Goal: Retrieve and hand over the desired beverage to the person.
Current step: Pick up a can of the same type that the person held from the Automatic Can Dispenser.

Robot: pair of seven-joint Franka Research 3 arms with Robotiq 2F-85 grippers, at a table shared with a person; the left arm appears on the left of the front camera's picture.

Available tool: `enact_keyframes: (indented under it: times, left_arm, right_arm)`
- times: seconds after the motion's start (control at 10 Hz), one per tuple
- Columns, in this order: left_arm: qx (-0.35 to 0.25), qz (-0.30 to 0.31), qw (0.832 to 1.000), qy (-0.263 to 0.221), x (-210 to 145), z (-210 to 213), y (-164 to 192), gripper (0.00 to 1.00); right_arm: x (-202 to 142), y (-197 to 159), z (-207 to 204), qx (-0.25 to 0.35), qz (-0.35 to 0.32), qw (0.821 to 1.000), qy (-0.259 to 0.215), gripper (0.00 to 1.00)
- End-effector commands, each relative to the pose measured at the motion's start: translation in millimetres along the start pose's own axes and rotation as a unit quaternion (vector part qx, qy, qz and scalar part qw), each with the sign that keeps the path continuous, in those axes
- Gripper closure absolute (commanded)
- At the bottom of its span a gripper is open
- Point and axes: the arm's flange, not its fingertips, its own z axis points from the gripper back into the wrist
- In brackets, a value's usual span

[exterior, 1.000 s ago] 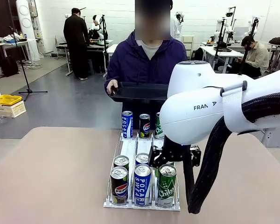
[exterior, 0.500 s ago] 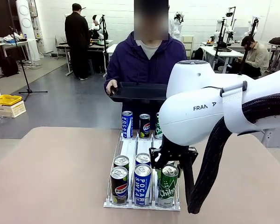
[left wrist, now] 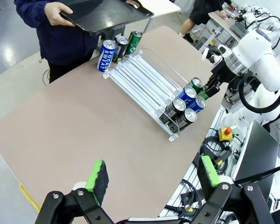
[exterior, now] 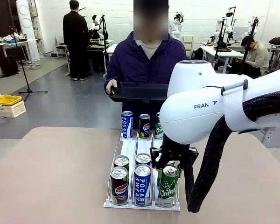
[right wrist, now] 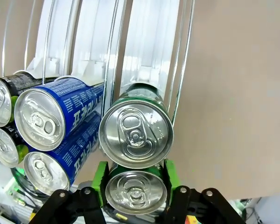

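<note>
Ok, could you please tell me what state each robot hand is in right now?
Left hand: open, holding nothing.
Right hand: closed on a green can.

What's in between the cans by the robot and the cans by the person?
Only bare white rack lanes, shown best in the left wrist view.

Cans (exterior: 142,184) in rack (exterior: 129,149) on table (exterior: 51,177)

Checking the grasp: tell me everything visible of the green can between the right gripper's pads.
The green metal drink can, white lettering, silver pull-tab lid, stands leaning slightly at the near end of the white wire-railed rack's right-hand lane. The right gripper is shut on its upper part, green pads on either side. A second green can sits behind it.
</note>
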Motion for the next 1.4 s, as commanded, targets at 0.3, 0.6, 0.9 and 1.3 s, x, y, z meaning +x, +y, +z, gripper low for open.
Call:
enact_keyframes:
  times: [0.3,0.6,0.9,1.3]
  left_arm:
    - [-0.007,-0.01,1.0,-0.008,1,2,1,0.0]
    - [-0.007,-0.01,1.0,-0.008,1,2,1,0.0]
    - [-0.007,-0.01,1.0,-0.008,1,2,1,0.0]
    - [-0.007,-0.01,1.0,-0.008,1,2,1,0.0]
  right_arm:
    - [-18,22,80,-0.032,-0.011,0.999,0.005,1.0]
    - [-4,36,201,-0.06,-0.06,0.996,-0.031,1.0]
    - [38,48,285,-0.032,-0.092,0.993,-0.062,1.0]
    - [117,33,281,-0.001,-0.116,0.992,-0.038,1.0]
